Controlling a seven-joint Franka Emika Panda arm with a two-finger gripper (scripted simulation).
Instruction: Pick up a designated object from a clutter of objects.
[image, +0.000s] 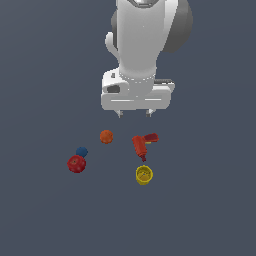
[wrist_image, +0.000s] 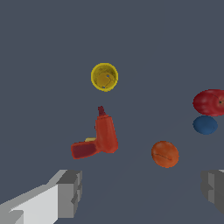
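The small dark blue ball (image: 82, 151) lies on the grey floor, touching or nearly touching the red apple-like ball (image: 76, 164); in the wrist view the blue ball (wrist_image: 205, 125) sits beside the red ball (wrist_image: 211, 102). An orange ball (image: 106, 136) (wrist_image: 165, 154), a red drill-shaped toy (image: 142, 145) (wrist_image: 99, 139) and a yellow cup (image: 144, 175) (wrist_image: 104, 77) lie nearby. My gripper (image: 134, 114) (wrist_image: 142, 192) is open and empty, hovering above the floor behind the clutter, to the exterior view's right of the blue ball.
The objects lie spread on a flat dark grey floor (image: 200, 200). The drill toy and orange ball lie closest to the gripper's fingertips (wrist_image: 70, 192).
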